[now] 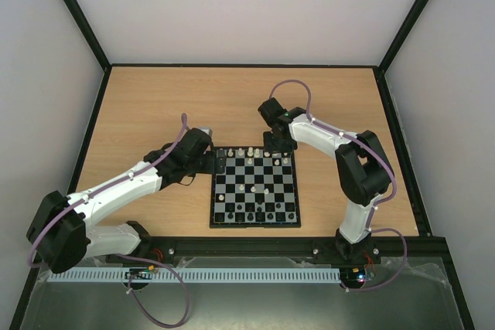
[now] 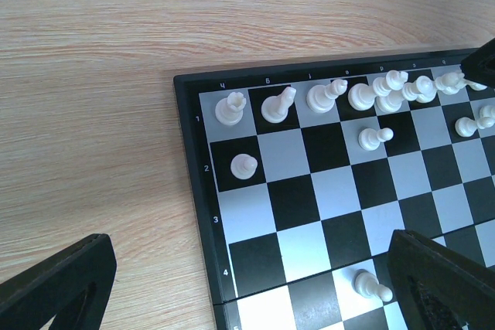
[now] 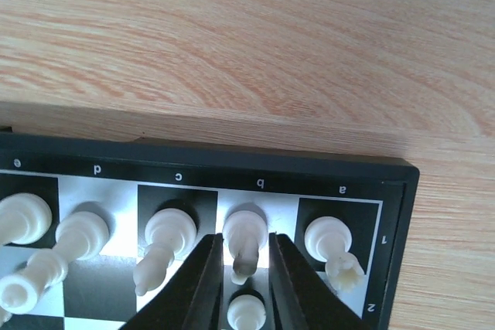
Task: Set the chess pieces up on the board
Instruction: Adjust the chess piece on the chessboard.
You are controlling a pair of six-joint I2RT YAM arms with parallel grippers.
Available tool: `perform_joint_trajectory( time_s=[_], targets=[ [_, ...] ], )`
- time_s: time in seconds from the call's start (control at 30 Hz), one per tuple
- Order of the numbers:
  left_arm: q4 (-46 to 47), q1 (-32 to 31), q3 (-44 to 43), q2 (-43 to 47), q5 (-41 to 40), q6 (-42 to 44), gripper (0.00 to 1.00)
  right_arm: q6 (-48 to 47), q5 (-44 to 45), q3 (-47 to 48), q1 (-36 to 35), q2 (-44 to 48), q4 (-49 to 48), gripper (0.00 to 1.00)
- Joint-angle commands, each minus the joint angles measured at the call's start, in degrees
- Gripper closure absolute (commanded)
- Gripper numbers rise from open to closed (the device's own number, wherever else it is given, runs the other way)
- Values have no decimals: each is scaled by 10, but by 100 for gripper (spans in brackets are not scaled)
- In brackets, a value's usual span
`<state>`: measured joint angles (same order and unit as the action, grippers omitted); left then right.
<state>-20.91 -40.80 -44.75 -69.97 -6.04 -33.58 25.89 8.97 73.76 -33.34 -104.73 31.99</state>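
Two black fingers of the right gripper (image 3: pixel 246 256) are squeezing in on a white knight (image 3: pixel 246 229), one on each side, and they are leaving a gap on either side of it. That knight is standing on its square in the last row of the board (image 3: pixel 193 161), by the letter b. A white pawn (image 3: pixel 246 311) is sitting between the same two fingers, farther back toward the wrist. A white rook (image 3: pixel 329 239) is standing just outside one finger, in the corner square, and a white bishop (image 3: pixel 166 236) is standing just outside the other. The wooden table (image 3: pixel 232 36) is showing past the fingertips. The left gripper (image 2: pixel 247 291) is holding its fingers (image 2: pixel 58 284) spread wide apart, with nothing between them but a corner of the board. Another pawn (image 2: pixel 373 285) is sitting just beside one of them. Ahead of them, white pieces (image 2: pixel 371 94) are lining up along the board's edge. Black pieces (image 1: pixel 255 210) are standing at the other end.
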Motion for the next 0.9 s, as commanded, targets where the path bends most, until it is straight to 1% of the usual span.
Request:
perform_joint_trajectory(
  time_s=[0.0, 0.2, 0.27, 0.37, 0.5, 0.73, 0.8, 0.87],
  targets=[
    [-7, 4, -12, -3, -6, 5, 1, -5, 2, -3, 3, 3, 18, 79],
    [-8, 4, -14, -2, -7, 5, 1, -8, -2, 1, 1, 26, 16, 70],
    [-9, 4, -13, -2, -8, 4, 1, -8, -3, 2, 0, 38, 17, 65],
    [-10, 4, -14, -3, -10, 3, 1, -7, -5, 1, -2, 59, 19, 59],
    [-14, 3, -26, -16, -14, 0, 1, -4, -9, -3, -7, 93, 28, 57],
    [-21, -20, -81, -82, -46, -10, 1, -10, -21, -21, -8, 149, 30, 57],
    [-18, -27, -101, -110, -51, -9, 6, -10, -36, -27, -8, 161, 27, 57],
    [-12, -35, -122, -139, -55, -6, 16, -10, -39, -31, -8, 170, 27, 57]
  ],
)
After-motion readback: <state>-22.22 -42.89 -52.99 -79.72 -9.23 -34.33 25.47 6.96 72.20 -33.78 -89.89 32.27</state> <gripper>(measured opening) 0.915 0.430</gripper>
